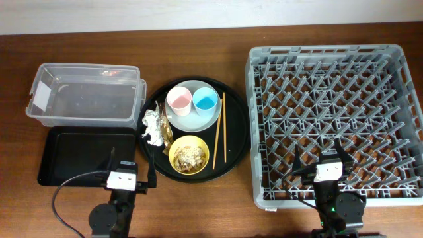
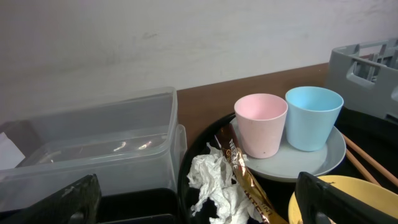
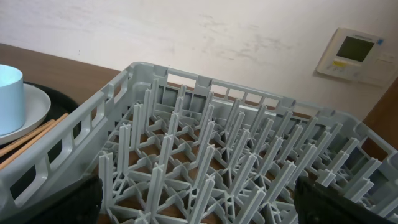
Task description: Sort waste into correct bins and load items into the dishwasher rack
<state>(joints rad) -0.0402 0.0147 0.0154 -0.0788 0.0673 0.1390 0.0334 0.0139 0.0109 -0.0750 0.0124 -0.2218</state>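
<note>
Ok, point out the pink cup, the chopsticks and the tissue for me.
pink cup (image 2: 261, 132), left wrist view, on its side wall.
chopsticks (image 1: 223, 109), overhead view, upper part of the pair.
tissue (image 2: 208, 180), left wrist view, middle of the crumpled wad.

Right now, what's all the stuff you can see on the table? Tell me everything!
dishwasher rack: one, grey, right side
clear tub: one, see-through, back left
flat tray: one, black, front left
round tray: one, black, middle
plate: one, pale grey, on round tray
pink cup: one, pink, on plate
blue cup: one, light blue, on plate
bowl: one, yellow, front of round tray
food scraps: some, beige, in bowl
tissue: one, white, round tray's left edge
wrapper: one, brown-gold, beside tissue
chopsticks: two, wooden, right of plate
left pincer: one, black, open, by flat tray
right pincer: one, black, open, over rack's front
</note>
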